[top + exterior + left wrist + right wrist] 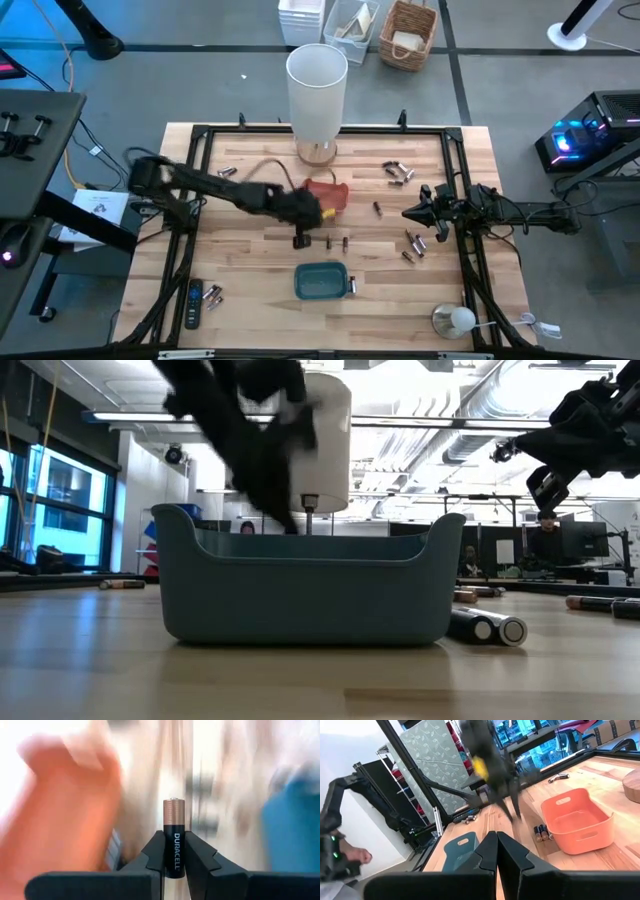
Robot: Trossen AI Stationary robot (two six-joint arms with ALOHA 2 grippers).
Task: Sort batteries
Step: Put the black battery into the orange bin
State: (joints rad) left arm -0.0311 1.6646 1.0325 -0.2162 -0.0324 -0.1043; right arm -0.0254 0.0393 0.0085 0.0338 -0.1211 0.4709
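Battery clamped upright in left tool; right tool together.

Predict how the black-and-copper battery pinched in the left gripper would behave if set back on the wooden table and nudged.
The battery is a smooth cylinder, so lying down it would probably roll. Stood on end it looks narrow and apt to tip. The left gripper pinches it across hard, glossy sides, so it may slip.
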